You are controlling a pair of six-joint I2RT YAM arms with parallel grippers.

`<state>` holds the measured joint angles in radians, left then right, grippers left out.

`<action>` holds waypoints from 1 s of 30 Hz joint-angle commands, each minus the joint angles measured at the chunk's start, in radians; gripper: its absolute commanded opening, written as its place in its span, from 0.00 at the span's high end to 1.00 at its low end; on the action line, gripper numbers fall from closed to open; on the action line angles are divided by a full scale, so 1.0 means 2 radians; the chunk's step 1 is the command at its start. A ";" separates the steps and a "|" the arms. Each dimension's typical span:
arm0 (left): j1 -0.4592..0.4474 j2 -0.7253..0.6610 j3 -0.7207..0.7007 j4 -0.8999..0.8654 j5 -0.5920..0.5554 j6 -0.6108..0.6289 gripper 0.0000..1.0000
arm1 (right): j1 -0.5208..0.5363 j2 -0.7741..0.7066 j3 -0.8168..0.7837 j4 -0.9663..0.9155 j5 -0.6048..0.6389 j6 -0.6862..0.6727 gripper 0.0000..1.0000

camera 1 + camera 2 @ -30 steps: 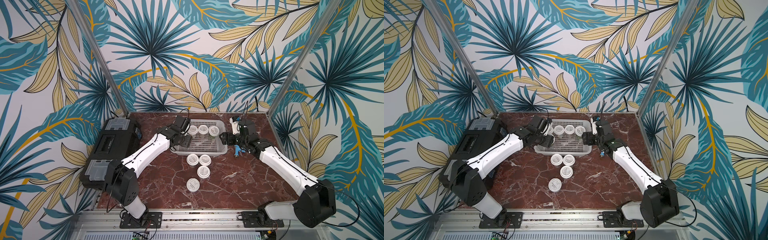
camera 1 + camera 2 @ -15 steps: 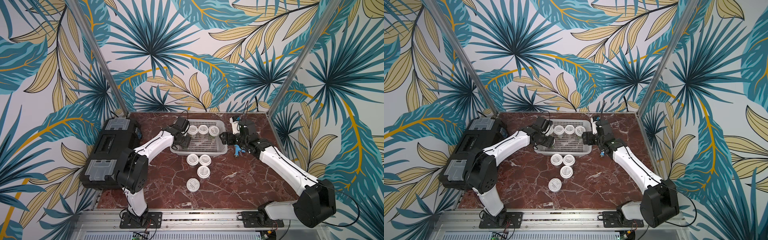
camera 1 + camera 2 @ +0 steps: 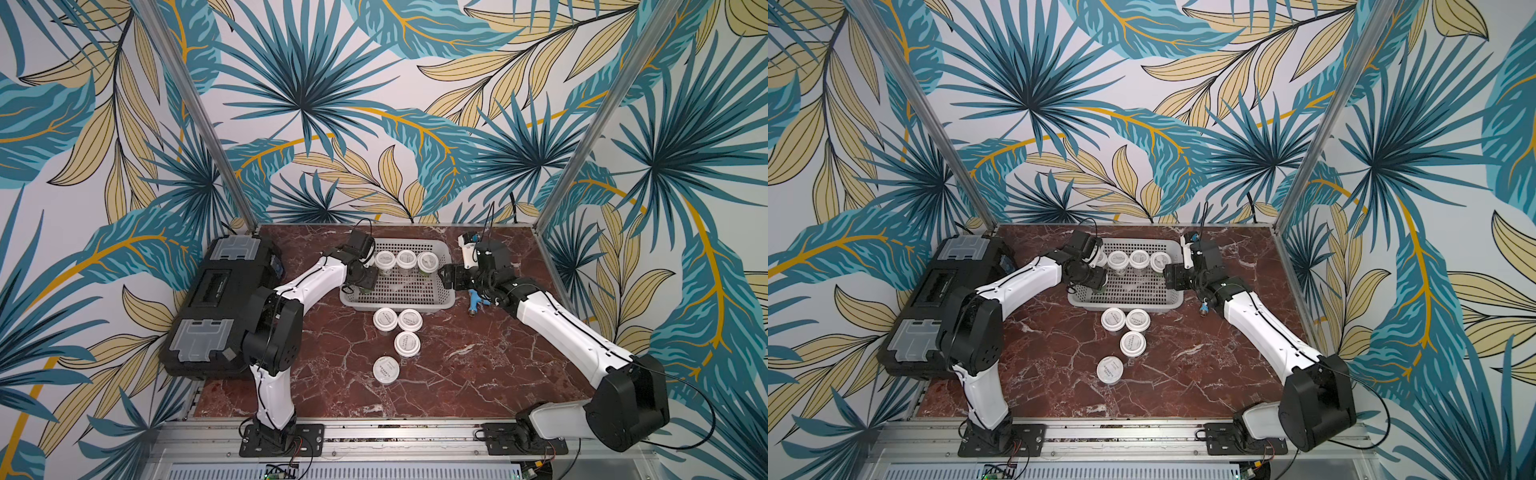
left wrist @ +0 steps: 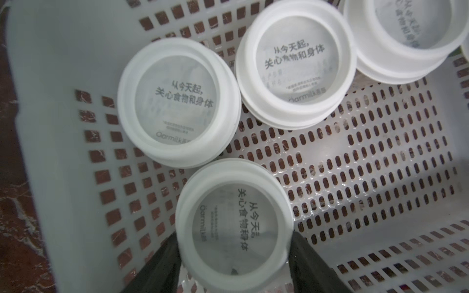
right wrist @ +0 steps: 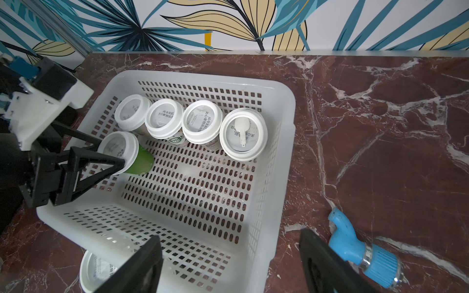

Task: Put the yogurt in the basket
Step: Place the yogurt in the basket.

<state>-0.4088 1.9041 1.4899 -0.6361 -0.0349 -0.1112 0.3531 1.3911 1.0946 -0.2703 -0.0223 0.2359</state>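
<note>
The white basket (image 3: 395,304) (image 5: 288,132) stands at the back middle of the table. A row of yogurt jars (image 3: 406,258) (image 5: 165,118) lines its far wall. My left gripper (image 3: 366,283) (image 4: 234,250) is inside the basket's left end, shut on the white lid of one more yogurt jar (image 4: 234,218) (image 5: 119,149), which hangs tilted just over the perforated floor. My right gripper (image 3: 446,276) (image 5: 228,266) is open, its fingers straddling the basket's right wall and holding nothing. Several yogurt jars (image 3: 407,344) (image 3: 1125,320) stand on the table in front of the basket.
A black toolbox (image 3: 220,299) fills the left side of the table. A blue spray nozzle (image 3: 473,302) (image 5: 363,251) lies on the marble close to my right gripper's outer finger. The back wall runs close behind the basket.
The left arm's elbow has swung to the right while its gripper stayed at the basket's left end with the jar. The right arm has not moved.
</note>
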 commanded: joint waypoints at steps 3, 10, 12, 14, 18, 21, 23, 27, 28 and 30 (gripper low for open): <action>0.006 0.020 0.019 -0.007 0.004 0.006 0.33 | -0.002 0.006 -0.008 0.007 0.005 0.001 0.13; 0.006 0.018 0.019 -0.016 0.004 0.002 0.28 | -0.002 0.006 -0.008 0.007 0.004 0.001 0.13; 0.006 0.009 0.016 -0.020 0.002 0.000 0.22 | -0.002 0.006 -0.008 0.007 0.003 0.001 0.13; 0.006 0.000 0.017 -0.028 -0.001 0.000 0.18 | -0.002 0.007 -0.008 0.007 0.003 0.001 0.13; 0.006 -0.022 0.019 -0.043 -0.009 0.000 0.13 | -0.002 0.005 -0.007 0.006 0.002 0.002 0.13; 0.006 -0.042 0.020 -0.049 -0.012 0.000 0.11 | -0.002 0.004 -0.008 0.006 0.001 0.001 0.13; 0.005 -0.054 0.021 -0.049 -0.014 -0.001 0.11 | -0.002 0.005 -0.007 0.006 0.001 0.001 0.13; 0.001 -0.071 0.030 -0.045 -0.012 -0.004 0.11 | -0.002 0.007 -0.007 0.006 0.000 0.003 0.13; -0.001 -0.075 0.033 -0.043 -0.011 -0.005 0.11 | -0.002 0.007 -0.007 0.006 0.000 0.003 0.13; -0.008 -0.082 0.037 -0.037 -0.002 -0.009 0.12 | -0.002 0.009 -0.006 0.006 0.000 0.003 0.13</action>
<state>-0.4107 1.7741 1.5127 -0.7208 -0.0475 -0.1177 0.3531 1.3949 1.0946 -0.2665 -0.0227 0.2359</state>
